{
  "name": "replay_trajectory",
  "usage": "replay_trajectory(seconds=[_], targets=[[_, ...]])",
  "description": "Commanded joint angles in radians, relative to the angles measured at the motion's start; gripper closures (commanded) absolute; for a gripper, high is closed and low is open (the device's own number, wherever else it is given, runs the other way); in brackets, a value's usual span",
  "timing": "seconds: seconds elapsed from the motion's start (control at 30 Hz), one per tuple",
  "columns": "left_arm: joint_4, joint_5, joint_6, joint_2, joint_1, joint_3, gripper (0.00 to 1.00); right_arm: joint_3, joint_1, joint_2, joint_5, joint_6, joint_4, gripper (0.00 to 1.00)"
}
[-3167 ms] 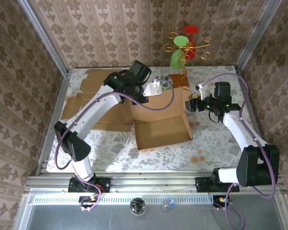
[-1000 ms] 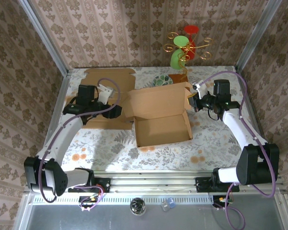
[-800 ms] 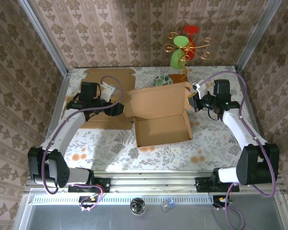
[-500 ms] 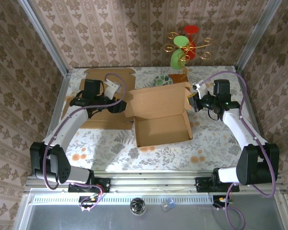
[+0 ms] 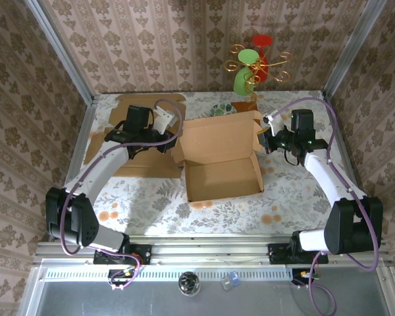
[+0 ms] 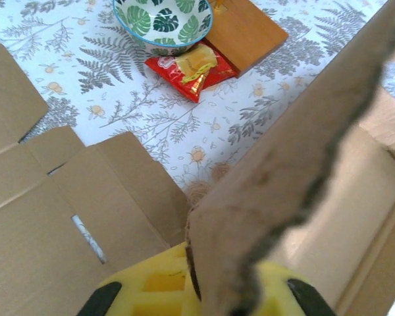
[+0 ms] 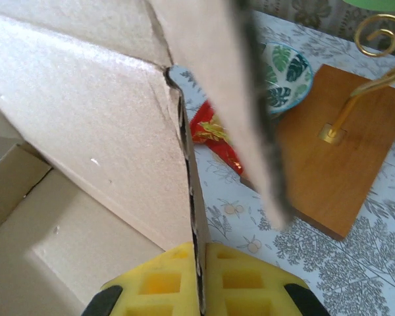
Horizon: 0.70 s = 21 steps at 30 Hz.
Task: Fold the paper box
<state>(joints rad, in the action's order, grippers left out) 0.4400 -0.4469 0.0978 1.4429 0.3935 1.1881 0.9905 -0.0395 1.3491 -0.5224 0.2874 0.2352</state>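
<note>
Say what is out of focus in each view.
Left wrist: the brown cardboard box blurs at its flap nearest the lens, while the green leaf-patterned bowl is sharp. Right wrist: the close flap edge is blurred. Top external: evenly lit, sharp.

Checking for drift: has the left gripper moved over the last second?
Yes. The left gripper moved right, across the flat cardboard, onto the box flap.

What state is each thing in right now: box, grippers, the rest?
paper box: half folded, tray formed, lid panel raised
left gripper: shut on the box's left flap
right gripper: shut on the box's right flap
cardboard blank: unfolded, lying flat
bowl: upright, empty
snack packet: lying flat beside the bowl
</note>
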Motion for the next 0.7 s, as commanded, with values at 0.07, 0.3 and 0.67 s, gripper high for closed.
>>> replay_trajectory(seconds=[0.07, 0.3, 0.67], targets=[[-0.033, 0.171, -0.101, 0.007, 0.115, 0.061, 1.0, -0.055, -0.053, -0.04, 0.108, -0.123, -0.056, 1.0], [-0.112, 0.279, -0.257, -0.004, 0.183, 0.048, 1.0, -0.215, -0.075, -0.18, 0.309, -0.258, -0.183, 1.0], [-0.359, 0.3, -0.411, 0.107, 0.234, 0.064, 1.0, -0.491, -0.146, -0.384, 0.514, -0.465, -0.44, 1.0]])
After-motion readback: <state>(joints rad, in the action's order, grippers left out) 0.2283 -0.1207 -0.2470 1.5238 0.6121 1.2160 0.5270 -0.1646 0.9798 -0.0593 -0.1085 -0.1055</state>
